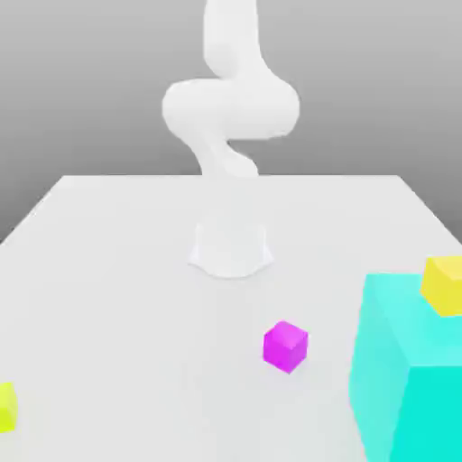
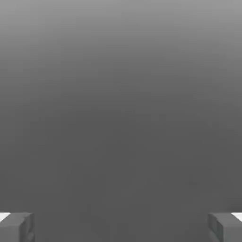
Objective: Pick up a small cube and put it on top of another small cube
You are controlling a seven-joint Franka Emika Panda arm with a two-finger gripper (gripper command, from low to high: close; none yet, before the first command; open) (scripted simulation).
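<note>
Jaws of the gripper (image 2: 121, 227) stand wide apart, empty, ready for pickup. Magenta cube (image 1: 285, 346) sits alone at 5 o'clock from arm base (image 1: 231, 250), unobstructed.

Exterior cam: sits low past the near edge of the flat white counter (image 1: 108, 271), facing the white robot arm (image 1: 230, 108) head-on; arm base at the counter's centre, counter's far edge behind it. It's close in: the big cyan block (image 1: 406, 379) at the exterior view's right is cropped by the frame.

Hand cam: mounted on the hand (image 2: 121, 227), looking out along the grey fingertips (image 2: 16, 227), which stand far apart at two corners of the frame. Beyond them plain grey backdrop.

Overlap: just the grey backdrop, seen behind the arm in the exterior view.
</note>
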